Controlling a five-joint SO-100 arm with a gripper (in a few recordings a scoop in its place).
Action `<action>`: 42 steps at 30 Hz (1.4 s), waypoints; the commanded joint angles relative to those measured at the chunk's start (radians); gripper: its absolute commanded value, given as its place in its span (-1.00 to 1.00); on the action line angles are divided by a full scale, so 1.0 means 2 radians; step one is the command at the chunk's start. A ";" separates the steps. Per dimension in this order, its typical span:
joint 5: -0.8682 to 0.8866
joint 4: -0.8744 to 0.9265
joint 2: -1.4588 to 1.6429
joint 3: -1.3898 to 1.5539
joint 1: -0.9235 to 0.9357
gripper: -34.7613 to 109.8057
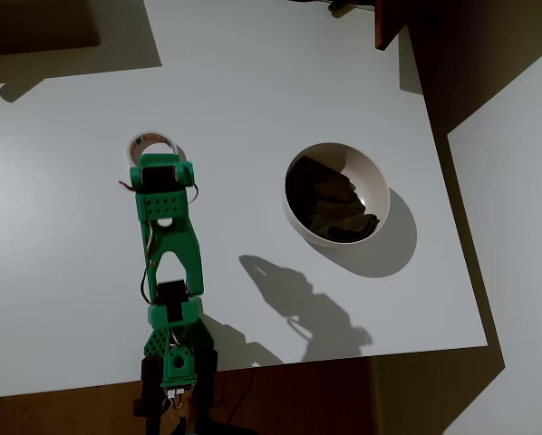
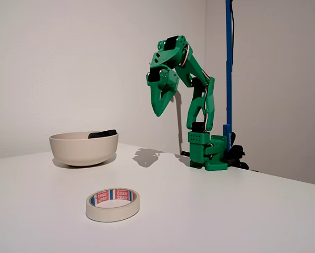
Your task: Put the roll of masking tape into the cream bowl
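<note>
two task objects rest on a white counter [image 1: 253, 82], well apart from each other. the roll of masking tape [image 2: 112, 204] lies flat in the foreground of the fixed view, its wide centre hole facing up and red-and-blue print visible on the inner core. in the overhead view the same roll [image 1: 151, 143] sits left of centre, partly covered by the head of the green arm [image 1: 167, 236], which is poised over it. the cream bowl [image 2: 84, 148] stands upright at the left of the fixed view, behind the roll; in the overhead view it lies right of centre [image 1: 372, 177], with a dark object [image 1: 334, 204] inside and a curved shadow on the counter along its lower right side. the tool [image 2: 160, 108] hangs in the air, high above the counter, pointing downward, touching neither roll nor bowl. its fingers appear drawn together into a single narrow tip, with nothing held between them. the arm's base [image 2: 210, 153] sits at the far right of the counter in the fixed view, beside a blue vertical pole [image 2: 229, 68]. the arm's shadow [image 1: 298, 304] falls on the counter between base and bowl.
</note>
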 commanded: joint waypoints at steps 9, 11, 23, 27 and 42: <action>0.013 0.002 -0.232 -0.203 -0.003 -0.64; 0.015 0.012 -0.271 -0.242 -0.004 -0.64; 0.028 0.023 -0.397 -0.372 -0.030 -0.40; 0.019 0.019 -0.409 -0.377 -0.014 -0.36; 0.029 0.010 -0.459 -0.379 0.015 -0.32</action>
